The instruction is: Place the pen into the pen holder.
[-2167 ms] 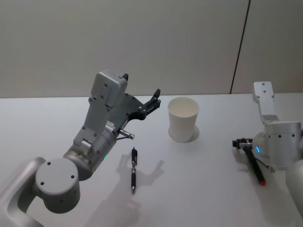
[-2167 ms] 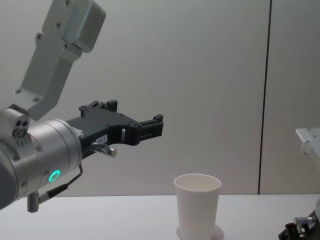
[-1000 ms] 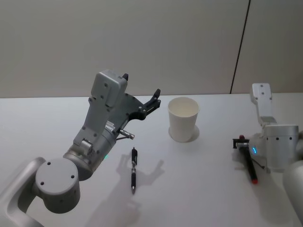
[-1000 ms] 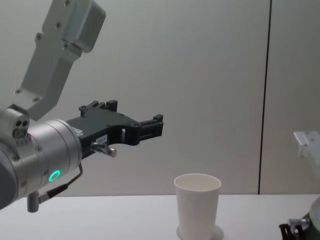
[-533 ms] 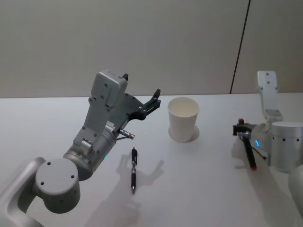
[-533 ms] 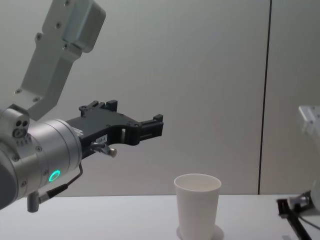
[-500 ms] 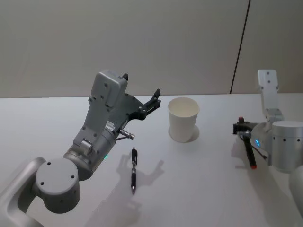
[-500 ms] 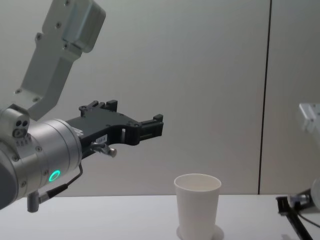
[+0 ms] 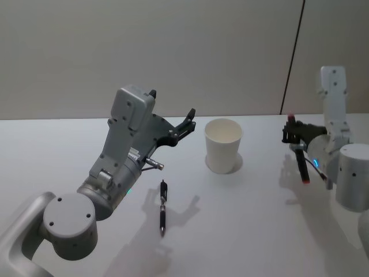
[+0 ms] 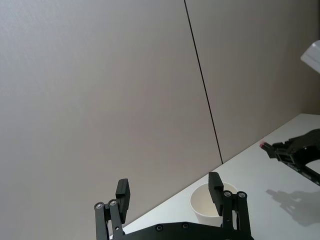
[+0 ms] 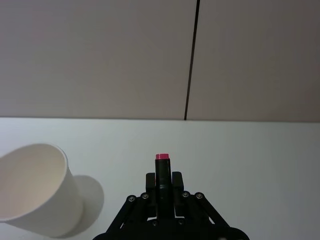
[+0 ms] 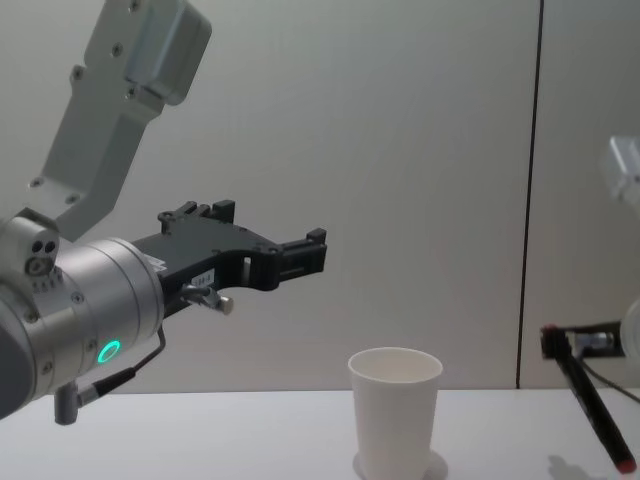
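Note:
The pen holder (image 9: 223, 145) is a plain white paper cup standing upright on the white table (image 9: 242, 231); it also appears in the chest view (image 12: 394, 410) and the right wrist view (image 11: 35, 192). My right gripper (image 9: 294, 136) is shut on a black pen with red ends (image 9: 301, 164), held tilted in the air to the right of the cup, with its lower end clear of the table. The chest view shows the same pen (image 12: 590, 405) hanging at about rim height. My left gripper (image 9: 172, 104) is open and raised left of the cup.
A second black pen (image 9: 162, 206) lies on the table below the left arm, in front and to the left of the cup. A plain wall with a dark vertical seam (image 9: 293, 57) stands behind the table.
My right gripper has lifted the red-ended pen off the table, up and back towards the cup's level. The left arm, cup and lying pen have not moved.

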`<state>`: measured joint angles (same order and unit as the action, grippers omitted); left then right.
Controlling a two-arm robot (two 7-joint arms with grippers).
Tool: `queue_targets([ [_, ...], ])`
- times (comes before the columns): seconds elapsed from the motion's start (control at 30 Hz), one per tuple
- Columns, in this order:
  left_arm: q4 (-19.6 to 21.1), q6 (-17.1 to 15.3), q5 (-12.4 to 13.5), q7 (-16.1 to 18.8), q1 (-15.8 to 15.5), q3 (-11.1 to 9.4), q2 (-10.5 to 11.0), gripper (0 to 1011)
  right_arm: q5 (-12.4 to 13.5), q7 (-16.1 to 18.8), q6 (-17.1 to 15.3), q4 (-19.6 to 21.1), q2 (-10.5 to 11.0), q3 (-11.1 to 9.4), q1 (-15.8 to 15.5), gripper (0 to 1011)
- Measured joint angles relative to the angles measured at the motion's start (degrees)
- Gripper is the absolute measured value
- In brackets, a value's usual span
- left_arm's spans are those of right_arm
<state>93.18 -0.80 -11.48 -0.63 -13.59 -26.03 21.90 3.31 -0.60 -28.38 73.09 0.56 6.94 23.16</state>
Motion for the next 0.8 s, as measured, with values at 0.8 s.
queue_targets([
  [0.8, 0.0, 0.0, 0.0, 0.0, 0.0, 0.0, 0.0, 1004, -2.0, 7.2, 22.44, 0.47, -0.06, 1.32, -0.77, 177],
])
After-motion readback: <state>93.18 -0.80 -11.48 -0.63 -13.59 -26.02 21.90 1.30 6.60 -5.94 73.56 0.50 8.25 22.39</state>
